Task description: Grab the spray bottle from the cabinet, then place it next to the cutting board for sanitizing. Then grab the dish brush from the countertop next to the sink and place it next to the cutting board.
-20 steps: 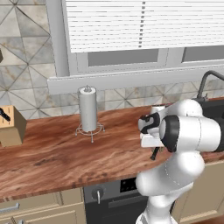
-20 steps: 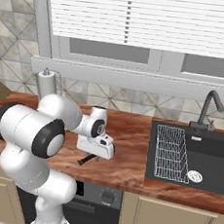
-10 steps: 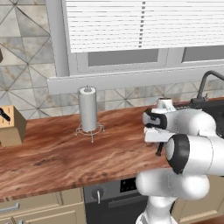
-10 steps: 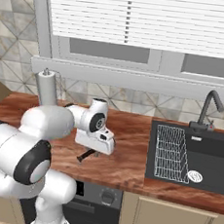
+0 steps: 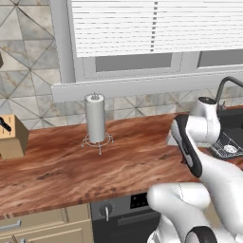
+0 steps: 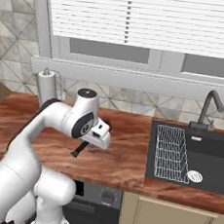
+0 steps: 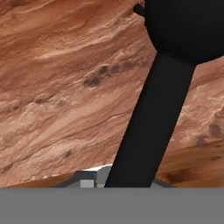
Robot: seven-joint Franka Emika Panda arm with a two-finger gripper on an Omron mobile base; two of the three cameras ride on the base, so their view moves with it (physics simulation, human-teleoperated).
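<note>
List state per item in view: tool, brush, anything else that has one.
Tool: low over the countertop, jaws hidden, open or shut unclear.
Slim black-handled dish brush: under the tool, tilted; held or lying, cannot tell.
Reddish-brown wood-grain countertop: bare around the brush.
Grey paper towel roll: upright on its wire stand.
Dark sink faucet: no water visible.
White window blinds: lowered.

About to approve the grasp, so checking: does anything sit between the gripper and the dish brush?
Nothing visible does. In the hand view the dish brush slants up and to the right from the bottom edge over bare countertop. From the right base, its dark handle pokes out just under the gripper.
</note>
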